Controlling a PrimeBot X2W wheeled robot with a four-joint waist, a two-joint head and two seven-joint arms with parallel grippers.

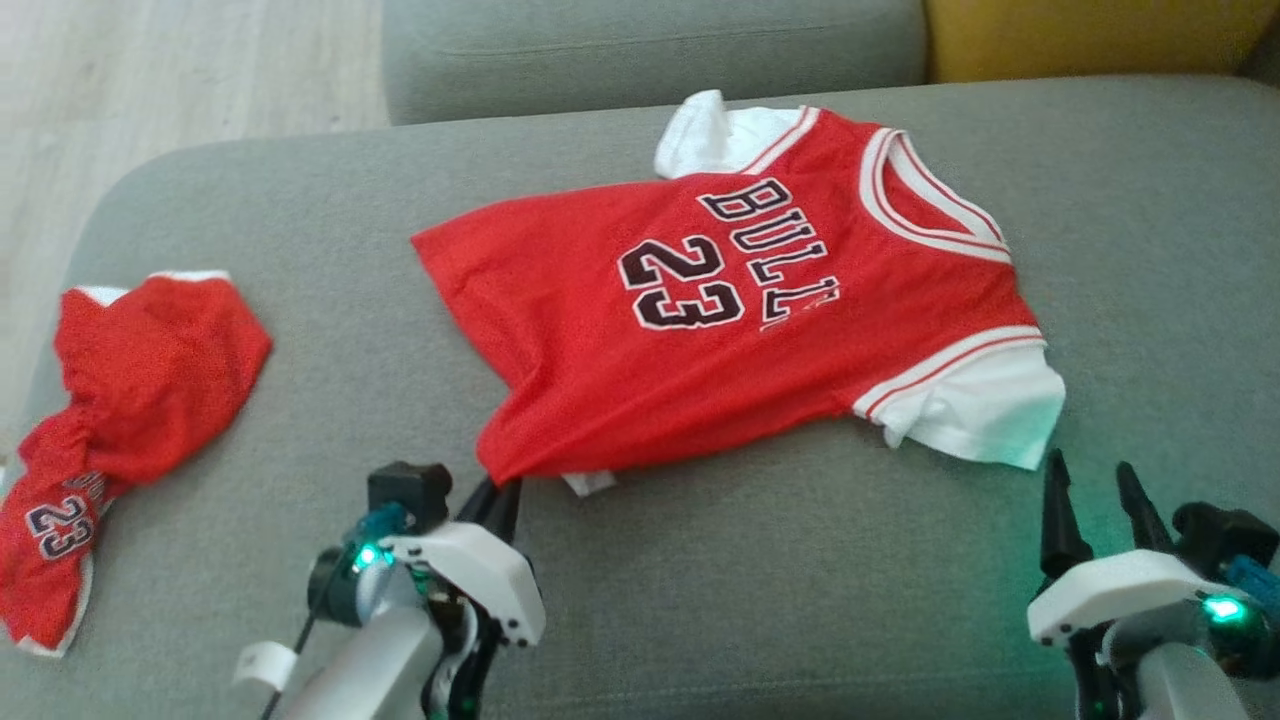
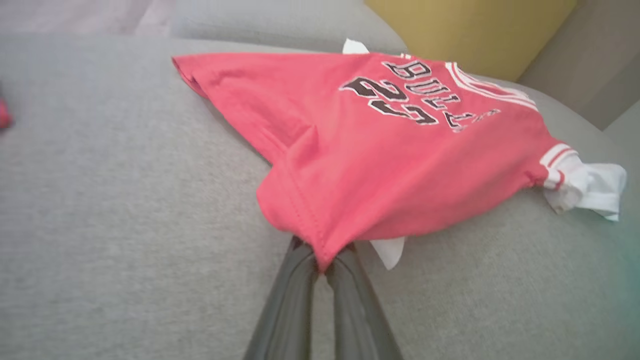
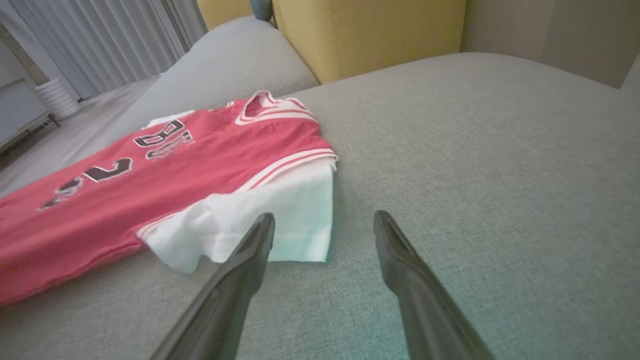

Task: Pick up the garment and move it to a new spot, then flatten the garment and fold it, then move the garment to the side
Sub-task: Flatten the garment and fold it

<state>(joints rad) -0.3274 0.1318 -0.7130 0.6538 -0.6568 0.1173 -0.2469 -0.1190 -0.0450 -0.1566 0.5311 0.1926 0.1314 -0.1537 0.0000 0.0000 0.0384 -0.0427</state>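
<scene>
Inspection from the remote station: I find the jersey (image 1: pixel 700 330) lying face up and mostly flat on the grey sofa seat (image 1: pixel 800 580). Its collar points toward the robot's right and its hem toward the left.

The left gripper (image 2: pixel 320 262) is fully closed on the near hem corner. In the left wrist view the red cloth is pinched in its grip and drawn into a ridge there.

The right gripper (image 1: pixel 1090 470) is spread wide and holds nothing. Its tips are just beside the near white sleeve (image 1: pixel 985 415), and I cannot confirm contact.

Matching red shorts (image 1: pixel 130 400) lie crumpled at the seat's left edge, well apart from the jersey. A yellow cushion (image 1: pixel 1080 35) sits behind the seat.
</scene>
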